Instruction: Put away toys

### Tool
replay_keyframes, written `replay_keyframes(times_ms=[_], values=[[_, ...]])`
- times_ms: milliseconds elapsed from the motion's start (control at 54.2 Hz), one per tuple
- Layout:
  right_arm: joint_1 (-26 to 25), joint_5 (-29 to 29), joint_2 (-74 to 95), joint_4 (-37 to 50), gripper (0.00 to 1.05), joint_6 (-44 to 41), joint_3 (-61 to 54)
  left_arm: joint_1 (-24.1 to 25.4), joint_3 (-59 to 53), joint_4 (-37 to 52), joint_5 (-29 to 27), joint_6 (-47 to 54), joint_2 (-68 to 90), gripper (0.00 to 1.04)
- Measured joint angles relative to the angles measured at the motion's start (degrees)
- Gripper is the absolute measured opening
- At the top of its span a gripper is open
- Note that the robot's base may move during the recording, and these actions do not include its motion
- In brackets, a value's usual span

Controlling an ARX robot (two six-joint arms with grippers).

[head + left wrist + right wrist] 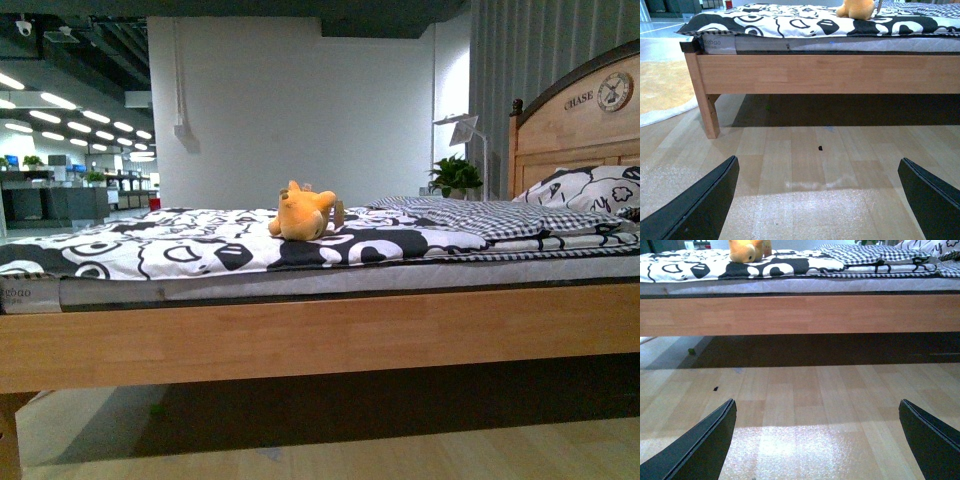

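An orange-yellow plush toy (303,214) lies on the black-and-white patterned bedspread (180,250) near the middle of the bed. The same toy (856,8) shows at the edge of the left wrist view, and the toy (745,250) appears again in the right wrist view. My left gripper (819,200) hangs open low over the wooden floor, well short of the bed. My right gripper (817,440) is open too, over the floor, with nothing between its fingers. Neither arm shows in the front view.
The wooden bed rail (320,335) runs across in front of me, with a bed leg (705,107) at the left. A checked blanket (480,218), pillows (590,188) and the headboard (575,120) lie to the right. A pale rug (662,90) covers the floor left of the bed.
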Motion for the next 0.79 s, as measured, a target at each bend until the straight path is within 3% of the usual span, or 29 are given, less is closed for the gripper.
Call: replay_keyframes(times_ms=[793], values=[[0.0, 0.0, 0.0, 0.0, 0.98, 0.0, 0.0, 0.0, 0.0, 0.0, 0.0, 0.0, 0.0, 0.98]])
